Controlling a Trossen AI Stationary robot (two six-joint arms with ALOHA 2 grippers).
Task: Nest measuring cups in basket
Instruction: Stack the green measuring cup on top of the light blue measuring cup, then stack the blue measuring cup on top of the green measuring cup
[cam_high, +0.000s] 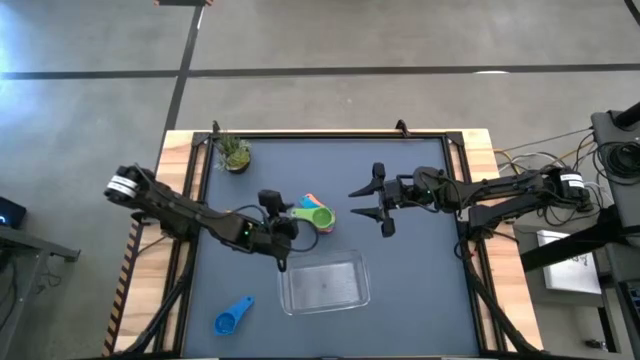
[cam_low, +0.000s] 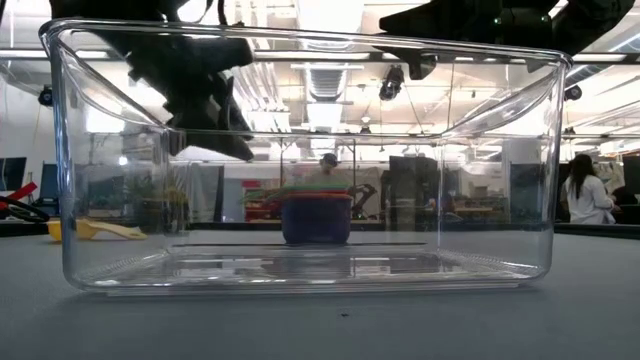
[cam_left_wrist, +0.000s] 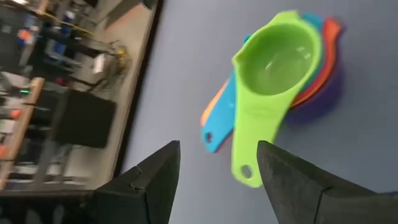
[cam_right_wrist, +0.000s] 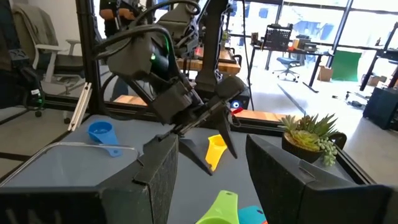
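**Nested cup stack beside the basket: handling and obstacles**

The measuring cups (cam_high: 316, 214) lie stacked just beyond the far rim of the basket (cam_high: 325, 283), green cup (cam_left_wrist: 277, 62) uppermost, with teal, orange, red and purple showing beneath it. Two cups lie apart from the stack: a blue cup (cam_high: 233, 316) near the basket's left side, and a yellow cup (cam_right_wrist: 214, 149) also to its left. The basket itself holds nothing. The cups appear to be light, rigid, smooth plastic, so a pinch on the bowl would likely slip; the flat handles, fanned out from the stack toward the left gripper (cam_left_wrist: 217, 165), look like the surest hold. The left gripper hovers just beside the stack, fingers partly open and empty, the green handle lying ahead of the gap. The right gripper (cam_high: 380, 200) waits further right of the basket's far rim, fingers parted, holding nothing. A small potted plant (cam_high: 235, 153) stands well beyond the basket at the tabletop's (cam_high: 420, 300) far-left corner, clear of the work.
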